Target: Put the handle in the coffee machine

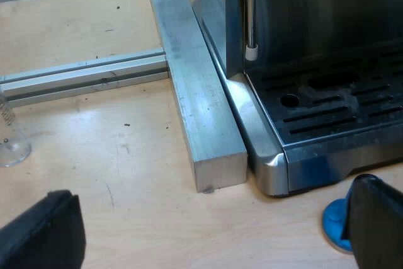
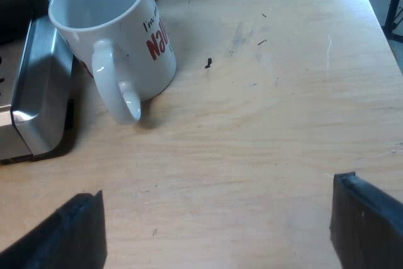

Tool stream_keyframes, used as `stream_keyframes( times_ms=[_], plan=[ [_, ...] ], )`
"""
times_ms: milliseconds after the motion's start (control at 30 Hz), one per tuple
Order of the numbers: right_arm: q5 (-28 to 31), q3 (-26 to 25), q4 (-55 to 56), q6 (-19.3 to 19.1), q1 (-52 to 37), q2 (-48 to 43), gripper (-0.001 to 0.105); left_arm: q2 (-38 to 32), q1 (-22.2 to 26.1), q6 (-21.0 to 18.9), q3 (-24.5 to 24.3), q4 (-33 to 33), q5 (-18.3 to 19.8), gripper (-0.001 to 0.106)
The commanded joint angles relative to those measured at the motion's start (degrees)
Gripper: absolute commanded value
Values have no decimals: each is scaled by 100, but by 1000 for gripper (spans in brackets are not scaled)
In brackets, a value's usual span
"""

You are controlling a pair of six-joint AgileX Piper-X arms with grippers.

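Espresso machine [image 1: 315, 29] near; left jaws, right jaws spread wide, empty.

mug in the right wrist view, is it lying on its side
No, the mug stands upright on the table, its open mouth facing up, beside the machine.

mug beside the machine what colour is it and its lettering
The mug is white with red and dark lettering, clearest in the right wrist view.
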Motion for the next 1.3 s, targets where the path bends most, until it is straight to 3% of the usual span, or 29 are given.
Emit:
stream_keyframes(
  times_ms=[33,533,700,800,867,1000,1167,1300],
  plan=[
    [4,-13,-45,-24,-5,-251,74,-786,-13,-57,17,-112,5,85],
    [59,-31,-84,-72,-5,-251,74,-755,-13,-68,-1,-85,87,85],
    [36,-288,50,-178,-5,-53,74,-483,-13,-203,-364,308,258,85],
    [-97,-649,360,-201,-5,355,74,-376,-13,-218,-474,419,270,85],
    [-266,-877,580,-201,-5,688,74,-41,-156,-333,-760,571,594,85],
    [-352,-1222,845,-201,17,1214,72,199,-352,-426,-910,583,778,85],
    [-425,-1573,1095,-269,226,1661,66,701,-831,-441,-1166,583,931,85],
    [-517,-2212,1658,-455,926,2613,62,1012,-1299,-441,-1299,583,1210,85]
  ],
)
